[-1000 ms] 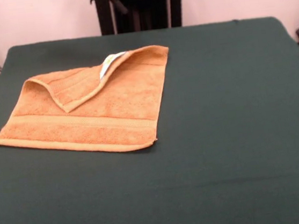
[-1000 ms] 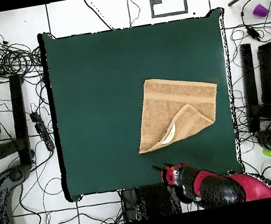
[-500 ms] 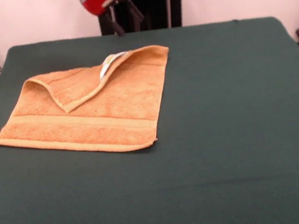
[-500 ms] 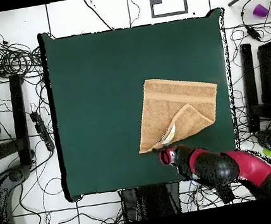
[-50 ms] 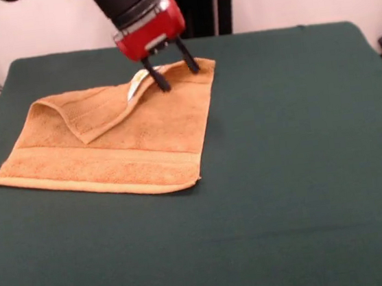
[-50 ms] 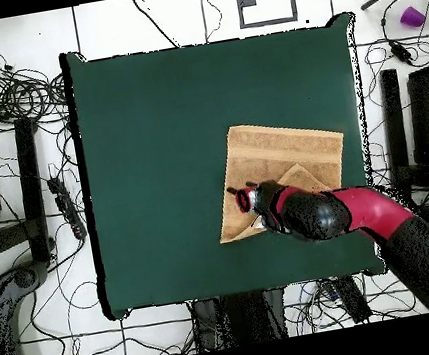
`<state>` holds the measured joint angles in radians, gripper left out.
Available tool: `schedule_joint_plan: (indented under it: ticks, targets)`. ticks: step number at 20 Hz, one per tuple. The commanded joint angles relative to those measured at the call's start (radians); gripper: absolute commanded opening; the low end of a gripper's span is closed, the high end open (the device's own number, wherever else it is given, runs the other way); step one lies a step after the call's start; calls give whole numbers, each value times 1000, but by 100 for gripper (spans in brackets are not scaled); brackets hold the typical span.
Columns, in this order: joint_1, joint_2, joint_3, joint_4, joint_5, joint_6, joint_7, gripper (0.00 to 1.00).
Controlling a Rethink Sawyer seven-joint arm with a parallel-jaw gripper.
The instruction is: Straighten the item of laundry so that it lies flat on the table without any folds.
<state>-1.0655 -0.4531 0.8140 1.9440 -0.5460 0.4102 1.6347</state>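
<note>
we see the towel (image 5: 108, 142) lying on the table (image 5: 298, 172), over toward nine o'clock from the cloth's middle in the front view. it is not flat: one corner is folded over the body, making a triangular flap (image 5: 101, 108) whose point aims toward six o'clock. a woven band runs along the edge at six o'clock, and the small white label (image 5: 139, 81) shows on the folded edge near twelve o'clock.

the gripper (image 5: 172, 67) hangs at the towel's twelve o'clock edge, its red housing above and two dark fingers (image 5: 158, 78) spread apart, pointing down. the jaws stand open and hold nothing. one fingertip sits right by the label and the other near the towel's corner at about one o'clock; we cannot tell whether the tips touch the fabric or hover just above it.

in the overhead view the towel (image 6: 281, 159) sits toward three o'clock of the table (image 6: 154, 155), and the gripper (image 6: 247, 198) covers its edge near seven o'clock, with the red and black arm (image 6: 367, 216) reaching in from about four o'clock.
</note>
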Motion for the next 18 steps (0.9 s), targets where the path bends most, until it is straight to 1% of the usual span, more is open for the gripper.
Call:
schedule_joint_plan:
  ticks: [1,3,6,9,13,16,18]
  targets:
    - [58,101,48,-237,9,101,-141,100]
    - [69,103,53,-260,22,134,-150,100]
    - [55,132,67,-288,18,179,-206,100]
    - [14,190,85,-302,-16,174,-274,100]
    - [-24,253,96,-337,-50,205,-361,100]
    - [-47,283,95,-333,-74,215,-379,100]
    - [-71,310,98,-315,-108,193,-391,100]
